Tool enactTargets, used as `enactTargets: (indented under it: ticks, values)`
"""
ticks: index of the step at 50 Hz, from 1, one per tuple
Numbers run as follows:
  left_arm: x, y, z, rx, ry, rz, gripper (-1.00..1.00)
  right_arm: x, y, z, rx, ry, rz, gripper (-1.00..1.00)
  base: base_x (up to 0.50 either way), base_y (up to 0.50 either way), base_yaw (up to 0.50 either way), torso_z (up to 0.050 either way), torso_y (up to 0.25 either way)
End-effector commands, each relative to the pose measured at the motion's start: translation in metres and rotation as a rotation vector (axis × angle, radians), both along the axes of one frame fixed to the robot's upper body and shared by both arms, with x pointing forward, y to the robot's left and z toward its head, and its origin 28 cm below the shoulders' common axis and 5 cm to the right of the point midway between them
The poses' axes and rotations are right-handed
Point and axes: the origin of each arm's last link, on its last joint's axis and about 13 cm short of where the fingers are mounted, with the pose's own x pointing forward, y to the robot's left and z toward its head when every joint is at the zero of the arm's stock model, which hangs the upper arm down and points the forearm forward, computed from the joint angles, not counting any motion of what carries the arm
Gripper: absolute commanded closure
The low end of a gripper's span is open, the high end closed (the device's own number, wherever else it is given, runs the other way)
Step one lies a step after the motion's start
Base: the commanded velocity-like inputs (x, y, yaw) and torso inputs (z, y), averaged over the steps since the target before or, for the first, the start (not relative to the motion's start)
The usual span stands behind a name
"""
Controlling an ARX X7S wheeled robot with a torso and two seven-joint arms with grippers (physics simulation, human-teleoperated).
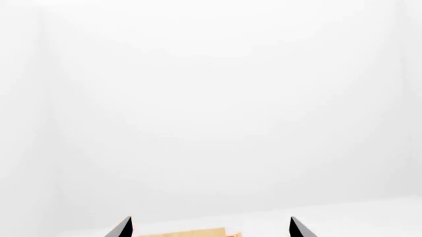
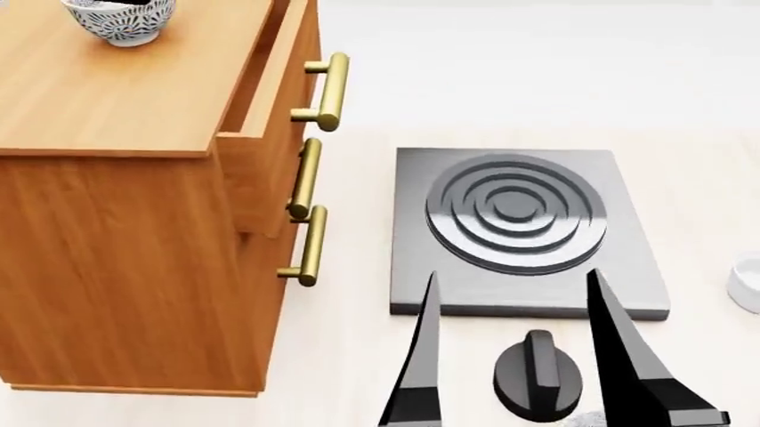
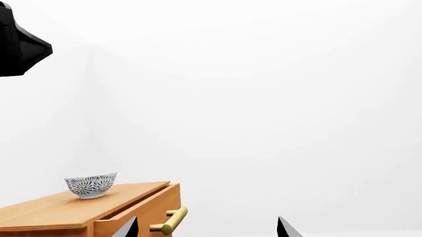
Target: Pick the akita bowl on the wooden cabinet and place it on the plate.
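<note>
Jaws apart, one akita bowl tops one wooden cabinet.

A pale, cream-coloured counter surface is seen carrying a tall orange-brown wooden cabinet with brass bar handles; its top drawer is pulled slightly out. A small round white bowl with dense blue-grey floral pattern is set on the cabinet top, near its far edge. Beside the cabinet, a flat dark grey square hob with raised concentric rings is laid on the counter, with a black knob just in front of it. At the right edge, a white rounded object, possibly a cup, is partly cut off.
</note>
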Motion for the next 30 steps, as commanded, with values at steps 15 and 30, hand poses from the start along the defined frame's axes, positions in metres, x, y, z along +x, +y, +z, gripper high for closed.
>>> enactTargets:
  ticks: [15,30]
  values:
    - [-0.0020,-0.0036,0.0034,-0.014,-0.008,-0.053,-1.00,0.0013,-0.0012,0.0010,-0.005,-0.014,-0.013,-1.00,0.17,0.00,0.00,0.000,0.000]
    - [-0.0019,-0.0034,0.0024,-0.016,-0.006,-0.053,-1.00,0.0003,-0.0010,0.0012,-0.004,-0.024,-0.010,-1.00,0.12,0.00,0.00,0.000,0.001]
